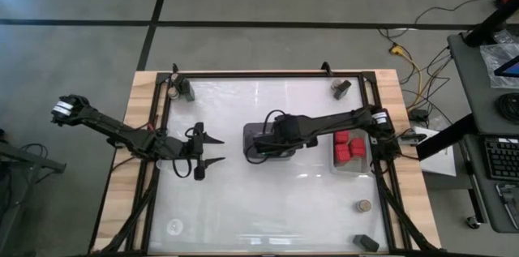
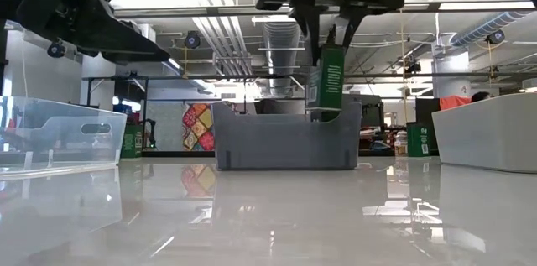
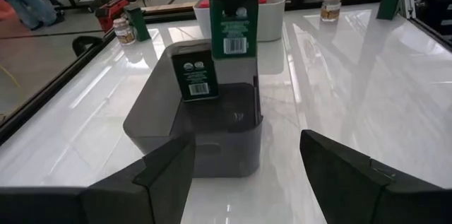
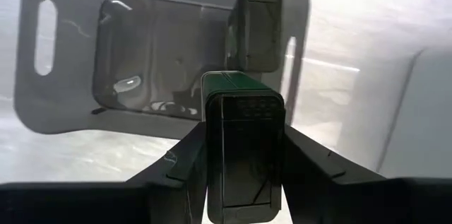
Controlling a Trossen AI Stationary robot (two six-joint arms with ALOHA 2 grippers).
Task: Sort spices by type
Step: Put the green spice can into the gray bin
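Right gripper [image 4: 240, 174] clamps a dark green-labelled block [image 4: 241, 146] above grey tray [image 1: 255, 153] at frame centre; left gripper [image 1: 212, 151] sits centre-left, fingers spread, empty.

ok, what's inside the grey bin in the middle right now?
One dark green-labelled spice box stands upright against a wall of the grey bin. The right claw holds a second box above it. The rest of the visible floor looks bare; the near wall hides some of it.

Labels on the far tan-topped jar [image 3: 329, 5] and corner dark block [image 1: 366, 242] too small to tell
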